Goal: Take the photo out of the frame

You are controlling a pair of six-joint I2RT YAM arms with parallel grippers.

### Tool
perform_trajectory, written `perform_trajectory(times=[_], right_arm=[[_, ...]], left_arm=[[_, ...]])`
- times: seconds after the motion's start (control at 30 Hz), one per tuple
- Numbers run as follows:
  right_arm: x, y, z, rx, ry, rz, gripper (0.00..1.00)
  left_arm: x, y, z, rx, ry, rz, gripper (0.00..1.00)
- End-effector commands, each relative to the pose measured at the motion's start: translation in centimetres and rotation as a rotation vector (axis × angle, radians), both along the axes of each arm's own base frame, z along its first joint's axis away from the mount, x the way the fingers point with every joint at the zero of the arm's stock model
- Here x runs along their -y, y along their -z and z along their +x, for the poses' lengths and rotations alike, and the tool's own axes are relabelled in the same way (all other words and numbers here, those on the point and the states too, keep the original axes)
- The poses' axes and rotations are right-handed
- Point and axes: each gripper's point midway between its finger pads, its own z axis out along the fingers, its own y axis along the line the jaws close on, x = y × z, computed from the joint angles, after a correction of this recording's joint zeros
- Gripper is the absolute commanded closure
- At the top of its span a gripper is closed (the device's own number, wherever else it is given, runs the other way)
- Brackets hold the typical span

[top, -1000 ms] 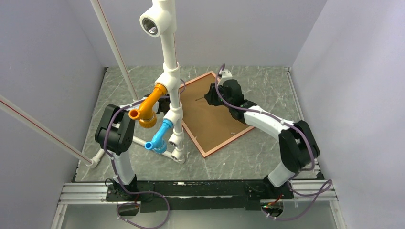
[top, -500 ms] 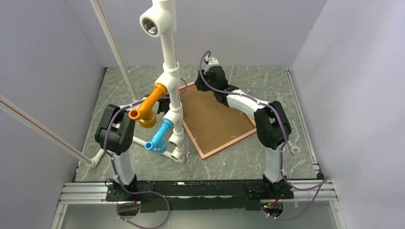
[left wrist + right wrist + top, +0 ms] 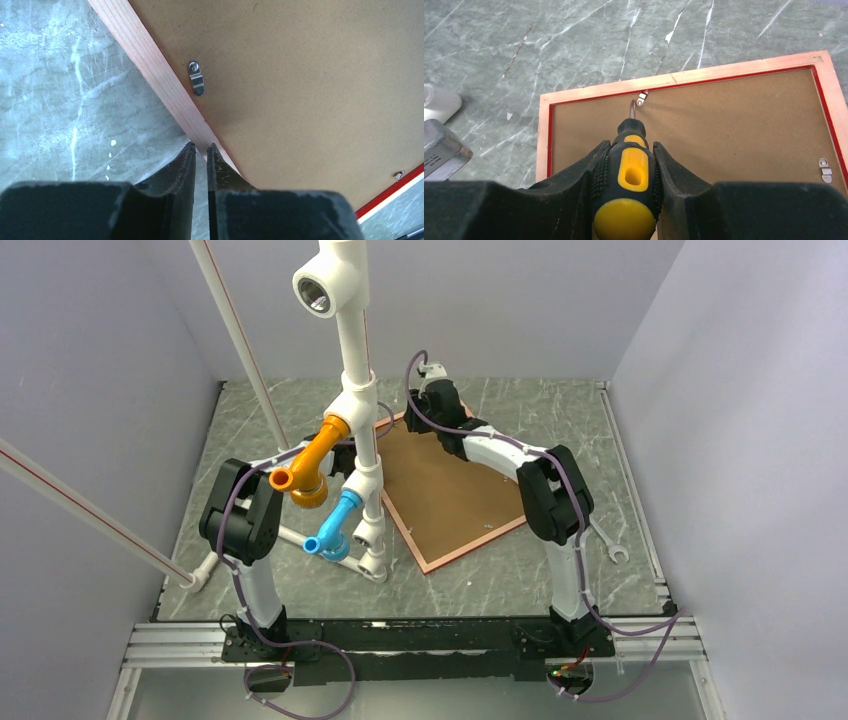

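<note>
The red frame (image 3: pixel 430 562) lies face down, its pale wooden back rim (image 3: pixel 544 135) around the brown backing board (image 3: pixel 734 125). The photo is hidden under the board. My right gripper (image 3: pixel 630 145) is shut on a black-and-yellow screwdriver (image 3: pixel 633 170) whose tip is just beside a metal clip (image 3: pixel 642 97) on the frame's far edge; in the top view the right gripper (image 3: pixel 432 405) is at the frame's far corner. My left gripper (image 3: pixel 200 146) is shut and empty, just above the frame's left rim (image 3: pixel 155 75), near another clip (image 3: pixel 196 84). In the top view the pipe stand hides it.
A tall white pipe stand (image 3: pixel 360 440) with orange and blue elbows rises just left of the frame. A wrench (image 3: pixel 605 545) lies right of the frame. Further clips sit on the board edges (image 3: pixel 825 170) (image 3: pixel 399 174). Grey walls enclose the marble table.
My right arm has swung from over the board's middle to the frame's far corner, carrying the screwdriver, with its elbow folded up. The left arm has not moved, but the frame has turned slightly.
</note>
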Motion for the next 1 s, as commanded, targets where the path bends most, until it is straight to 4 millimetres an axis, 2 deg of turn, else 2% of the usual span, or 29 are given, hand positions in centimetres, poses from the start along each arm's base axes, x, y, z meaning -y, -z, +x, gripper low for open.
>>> perform_trajectory(times=[0.0, 0.13, 0.3, 0.53, 0.63, 0.7, 0.8, 0.97], right_arm=[[-0.8, -2.6, 1.6, 0.089, 0.013, 0.005, 1.00], [-0.4, -2.0, 2.3, 0.093, 0.054, -0.051, 1.00], [1.0, -1.3, 2.8, 0.097, 0.152, -0.180, 1.00], [1.3, -1.0, 1.7, 0.104, 0.179, -0.296, 1.00], [0.4, -1.3, 1.1, 0.095, 0.131, -0.258, 1.00], [0.3, -2.4, 0.6, 0.099, 0.106, -0.214, 1.00], [1.1, -5.1, 0.0, 0.101, 0.114, -0.156, 1.00], [5.1, -10.4, -2.4, 0.125, 0.173, -0.043, 1.00]], left_arm=[[0.2, 2.6, -2.5, -0.100, 0.056, 0.050, 1.00], [0.0, 2.7, -2.5, -0.103, 0.050, 0.059, 1.00], [-0.1, 3.2, -2.6, -0.117, 0.036, 0.067, 1.00], [-0.4, 3.4, -2.4, -0.124, 0.008, 0.078, 1.00], [-0.4, 3.3, -2.3, -0.120, 0.007, 0.080, 1.00], [-0.4, 3.2, -2.2, -0.116, 0.011, 0.076, 1.00], [-0.1, 2.7, -2.0, -0.097, 0.023, 0.061, 1.00], [0.1, 1.4, -1.3, -0.052, 0.026, 0.013, 1.00]])
